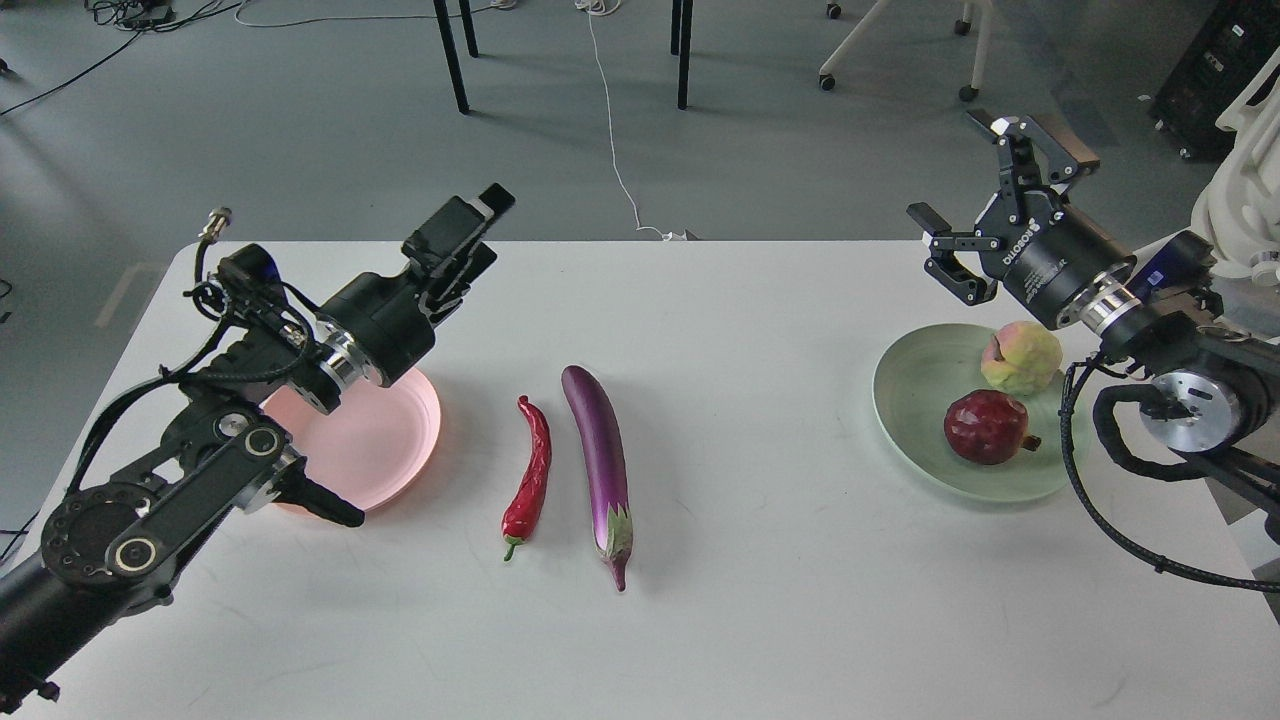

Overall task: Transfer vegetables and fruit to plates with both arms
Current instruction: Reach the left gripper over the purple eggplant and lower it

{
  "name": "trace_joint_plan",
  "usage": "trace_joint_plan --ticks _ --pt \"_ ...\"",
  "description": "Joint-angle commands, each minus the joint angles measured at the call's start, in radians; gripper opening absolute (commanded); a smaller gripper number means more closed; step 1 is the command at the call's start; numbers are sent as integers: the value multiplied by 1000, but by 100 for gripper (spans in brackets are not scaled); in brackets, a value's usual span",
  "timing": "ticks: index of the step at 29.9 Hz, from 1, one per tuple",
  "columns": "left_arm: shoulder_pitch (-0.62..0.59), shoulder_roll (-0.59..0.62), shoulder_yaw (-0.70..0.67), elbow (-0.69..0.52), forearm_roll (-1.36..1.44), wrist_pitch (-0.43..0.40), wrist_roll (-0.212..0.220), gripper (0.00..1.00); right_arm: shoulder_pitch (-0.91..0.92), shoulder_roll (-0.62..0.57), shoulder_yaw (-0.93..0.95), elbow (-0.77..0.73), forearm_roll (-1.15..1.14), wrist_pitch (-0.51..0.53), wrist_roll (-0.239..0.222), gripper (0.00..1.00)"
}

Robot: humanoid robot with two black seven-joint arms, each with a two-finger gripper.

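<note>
A white table [760, 600] fills most of the view. The long purple eggplant [598, 455] lies in the middle of it, so it is a good thing to find the rest by.

Just to the left of the eggplant lies the red chili pepper [531, 476]. They lie side by side, close but not touching. Both have their green stem ends pointing toward the near edge of the table.

Further left of the eggplant sits the pink plate [385, 440]. No food shows on the part we can see. The left arm [200, 470] hangs over the near and left part of that plate and hides some of it. The left gripper [470, 225] points up and away, above the far edge of the pink plate. Its fingers look close together and hold nothing.

Far to the right of the eggplant sits the green plate [915, 400]. Two fruits rest on it. The dark red pomegranate [986, 427] is on the near side. The yellow-green fruit [1021, 357] sits just behind it, on the far side of the plate.

The right gripper [985, 190] is up in the air, beyond the green plate and well away from the eggplant. Its jaws are spread wide and hold nothing. The right arm [1180, 390] reaches in past the right side of the green plate.
</note>
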Motion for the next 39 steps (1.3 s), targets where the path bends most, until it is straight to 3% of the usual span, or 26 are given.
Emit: trace_joint_plan --ticks 1,4,8,14,16,26,39 --pt "-192 35 208 -23 137 -121 11 99 -16 -23 3 -3 1 6 0 98" --pt "-282 26 253 -20 151 -244 49 99 -16 -58 5 -1 9 15 0 98" --pt "-312 -31 264 3 171 -342 184 99 -38 -77 16 -3 17 23 0 98" --pt "-303 -156 276 41 158 -355 377 99 -79 -77 49 -3 18 25 0 98" --pt "-303 -193 276 69 157 -355 422 99 -82 -77 57 -3 18 25 0 98" --pt "-310 -293 319 228 169 -355 446 99 -110 -77 63 -3 18 25 0 98" --pt "-303 -276 351 239 172 -355 446 99 -119 -77 62 -1 18 26 0 98"
